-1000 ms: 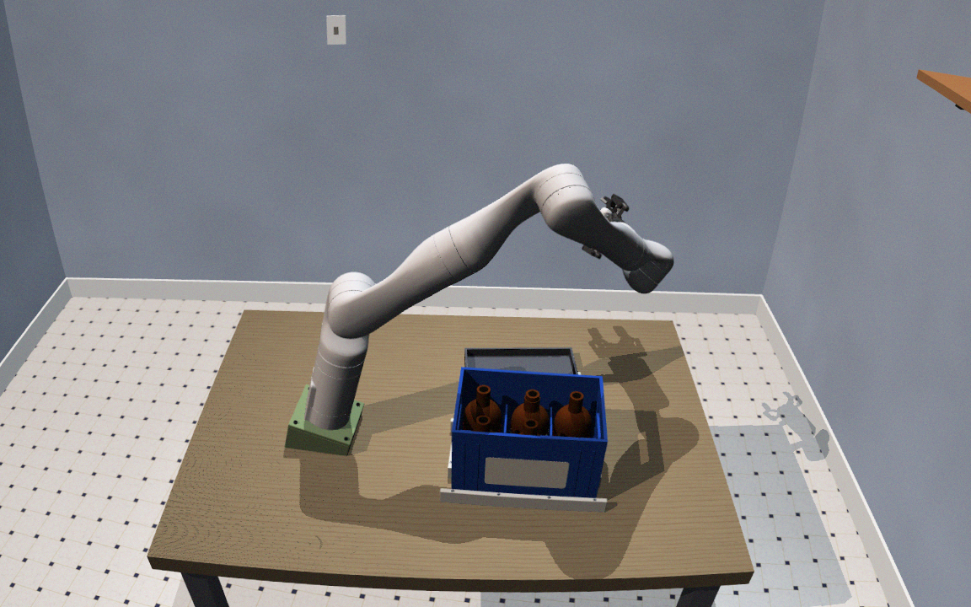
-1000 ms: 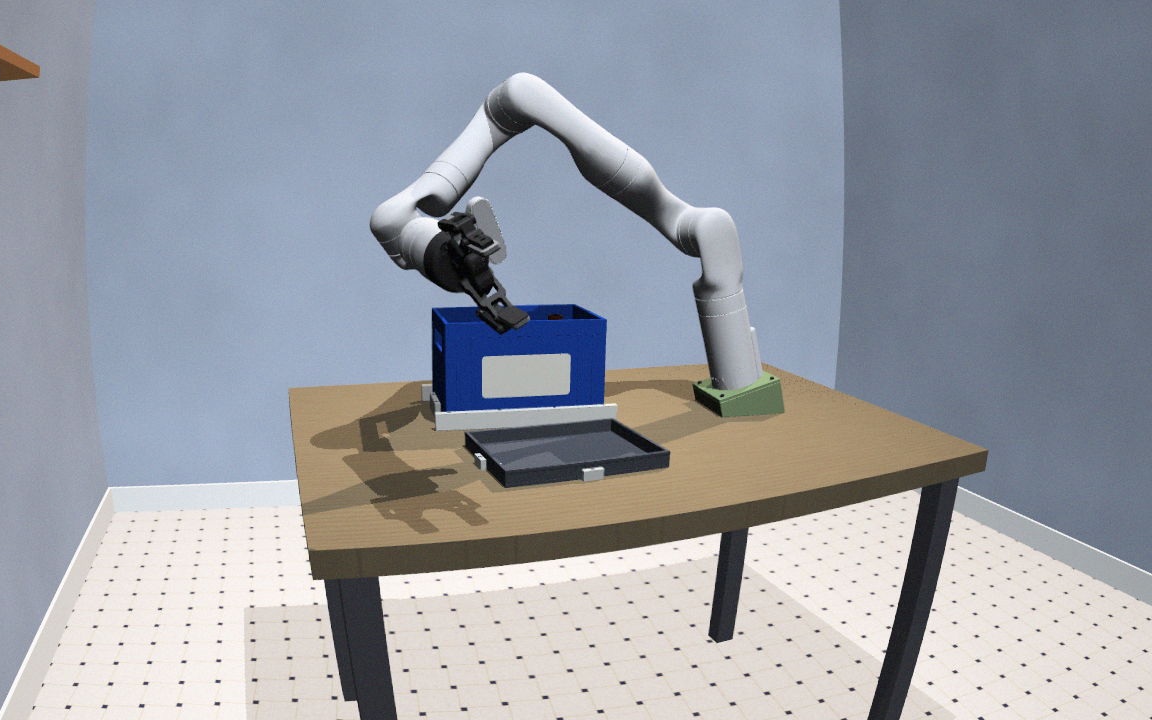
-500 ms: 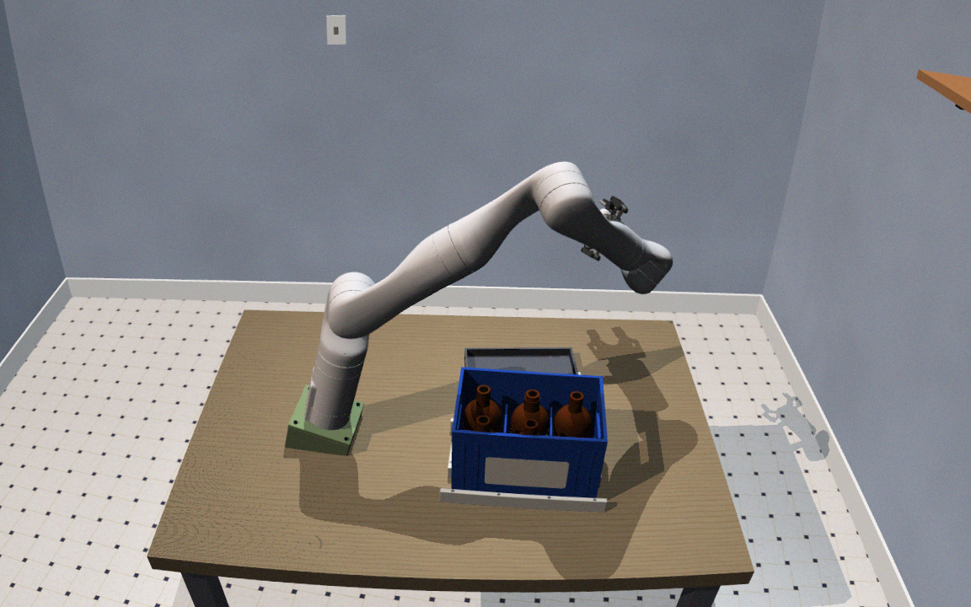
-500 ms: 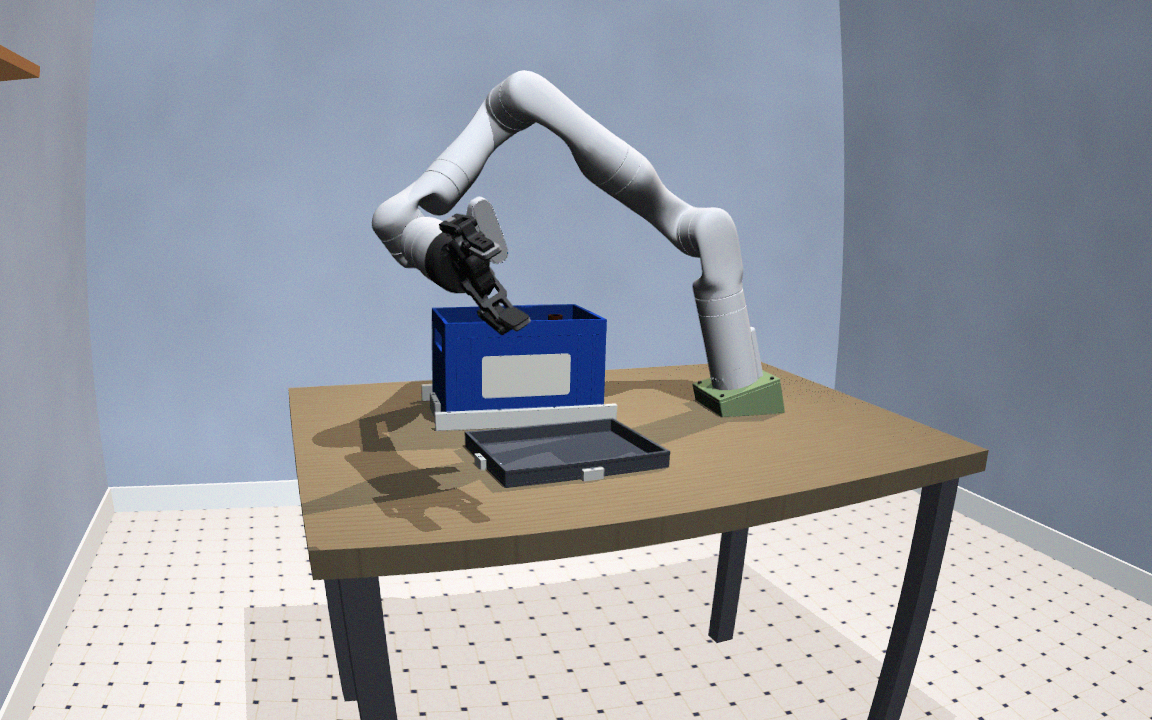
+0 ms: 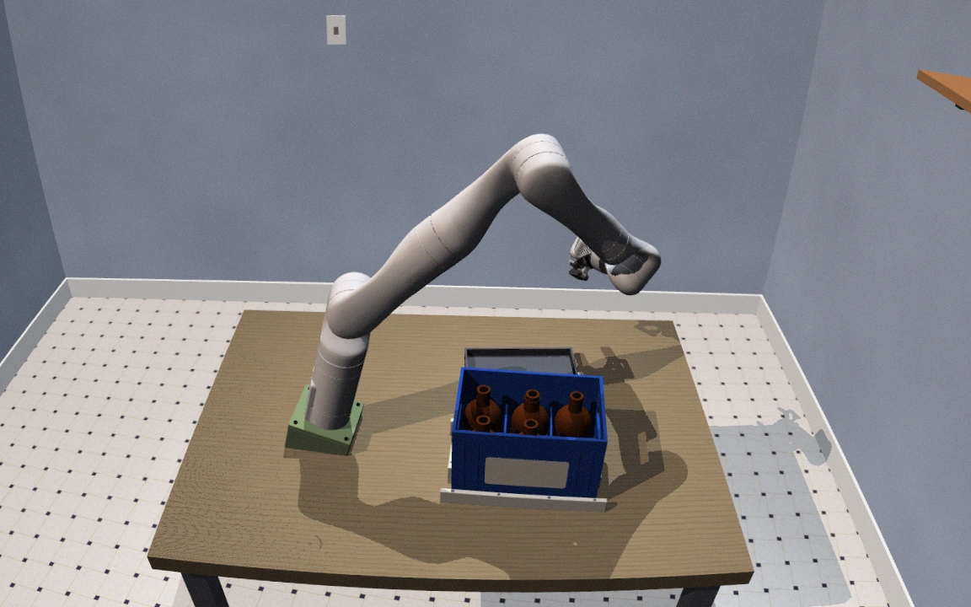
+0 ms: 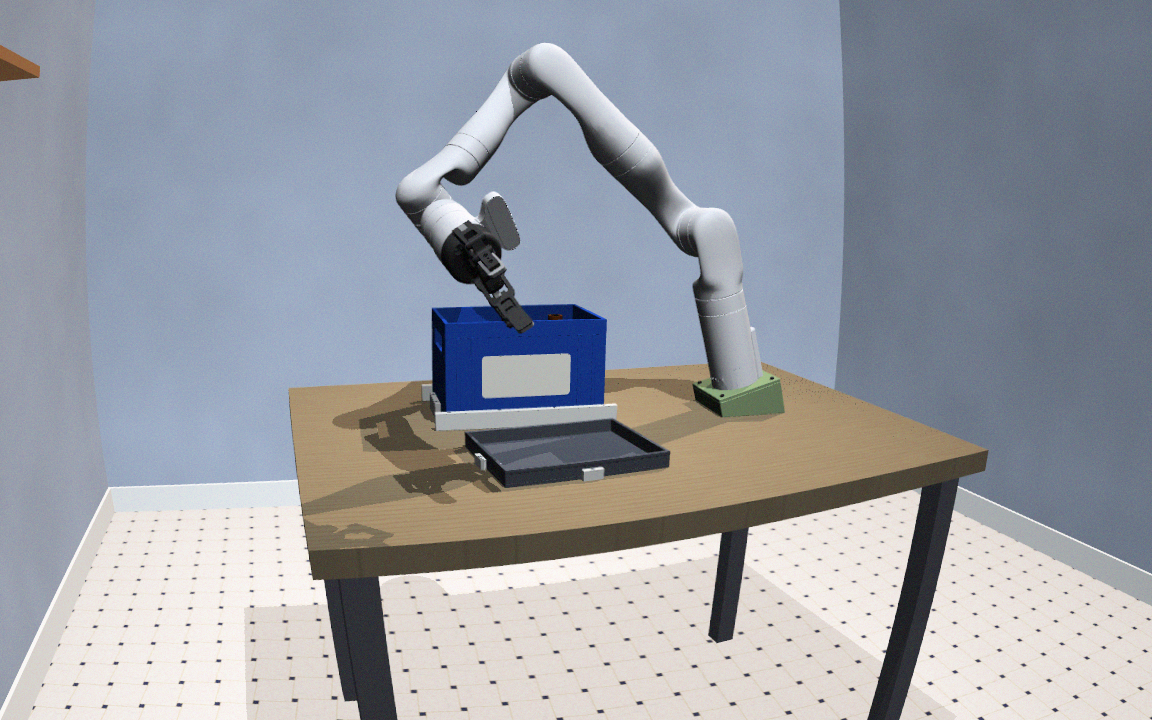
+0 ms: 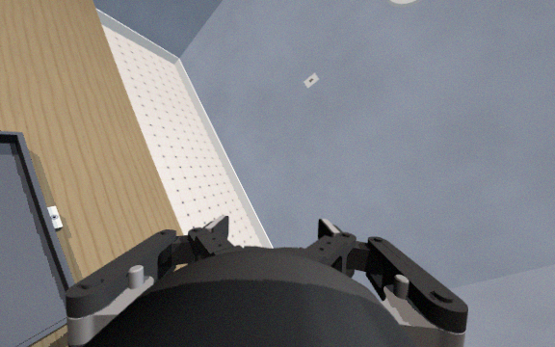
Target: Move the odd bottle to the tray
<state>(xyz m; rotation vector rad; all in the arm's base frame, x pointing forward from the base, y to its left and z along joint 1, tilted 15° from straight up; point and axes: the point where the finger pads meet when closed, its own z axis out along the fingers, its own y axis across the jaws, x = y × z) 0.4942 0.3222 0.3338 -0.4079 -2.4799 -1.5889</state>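
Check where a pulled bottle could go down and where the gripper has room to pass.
The tray floor looks bare inside its rim. Bare table runs between the arm base and the crate. Crowded: inside the crate, five bottles between dividers. The gripper, open, hangs above.

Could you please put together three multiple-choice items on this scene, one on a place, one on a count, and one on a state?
1. Where does the tray lie?
A. on the table beside the crate
B. inside the crate
C. on the floor

2. How many bottles stand in the blue crate?
A. three
B. five
C. seven

3. How is the pincer?
A. shut on a bottle
B. shut on nothing
C. open, holding nothing

Answers:
1 A, the exterior view shows it on the table next to the crate.
2 B, the top view shows five necks.
3 C, its fingers stand wide apart in the wrist view.
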